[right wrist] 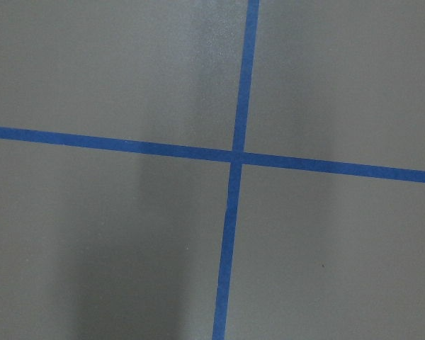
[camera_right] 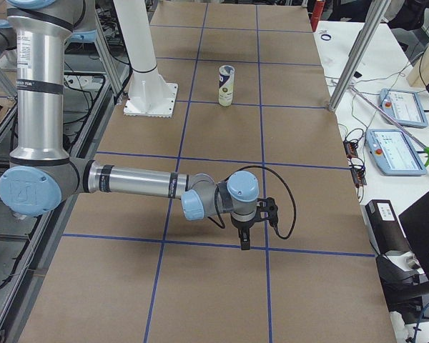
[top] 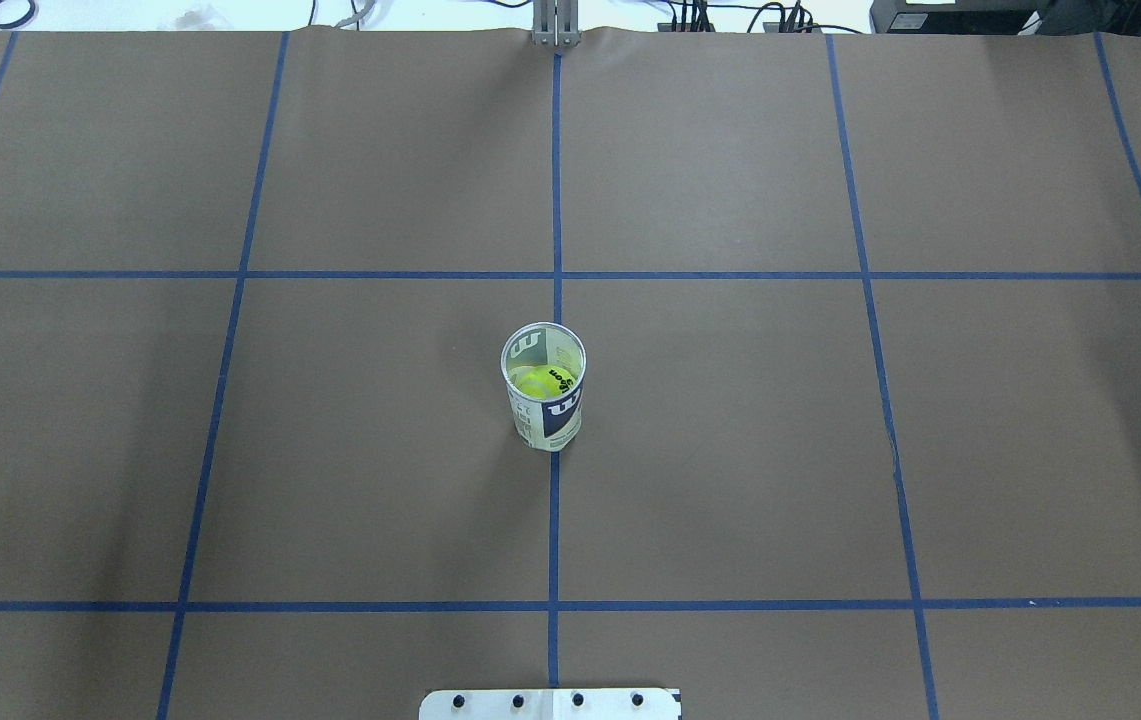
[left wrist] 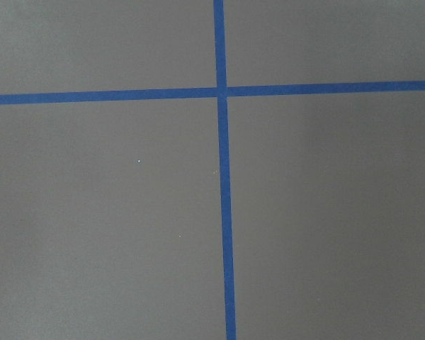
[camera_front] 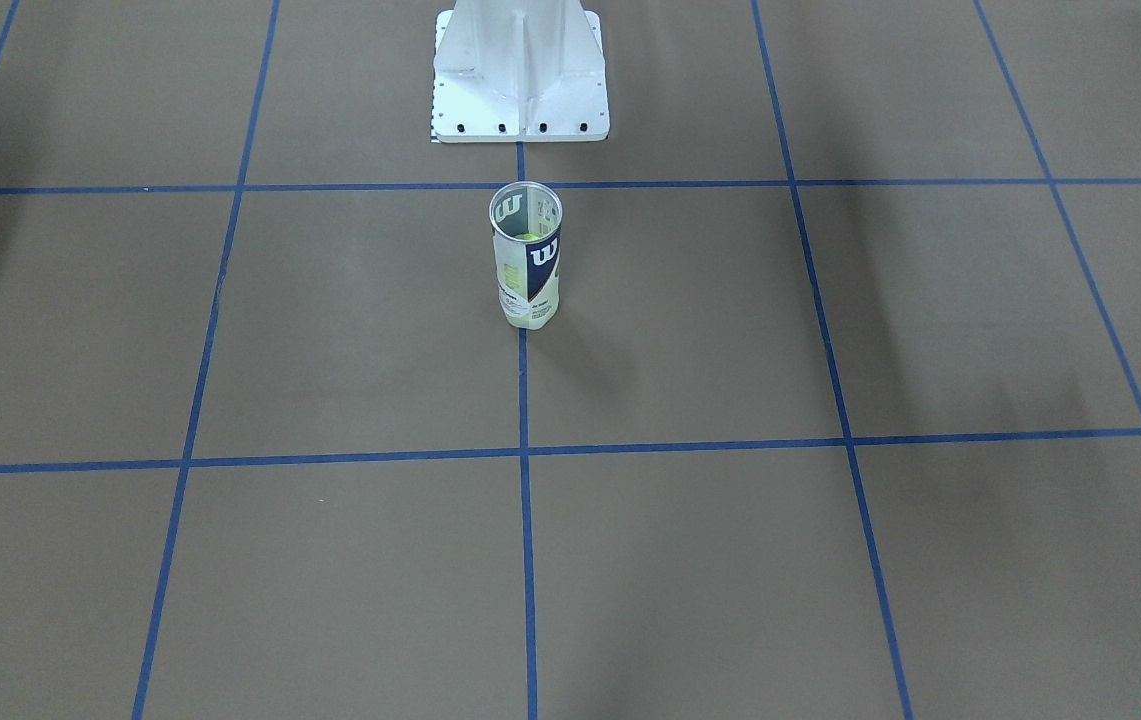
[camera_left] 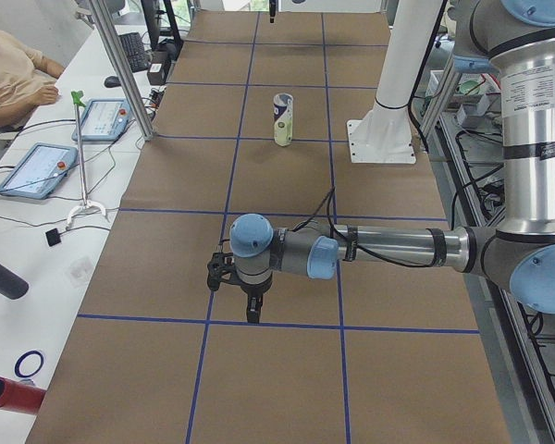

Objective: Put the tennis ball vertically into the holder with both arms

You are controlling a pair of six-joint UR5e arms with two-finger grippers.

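overhead exterior: holder [top: 544, 400] upright, mouth up

brown table [top: 330, 450] bears upright holder [top: 544, 400], white pedestal [camera_front: 520, 70].

Work table [top: 380, 480] covered in matt brown paper and ruled into large rectangles by blue tape lines [top: 556, 200], with soft, diffuse shadows lying across it. Along one long side of the table runs a white bench [camera_left: 18, 231] carrying two tablet consoles [camera_left: 37, 169], a black bottle [camera_left: 2, 277] and a red bottle [camera_left: 5, 393]. Slanted aluminium posts [camera_left: 120, 65] rise at that edge of the table, and a seated person [camera_left: 9, 69] leans on the bench beyond them.
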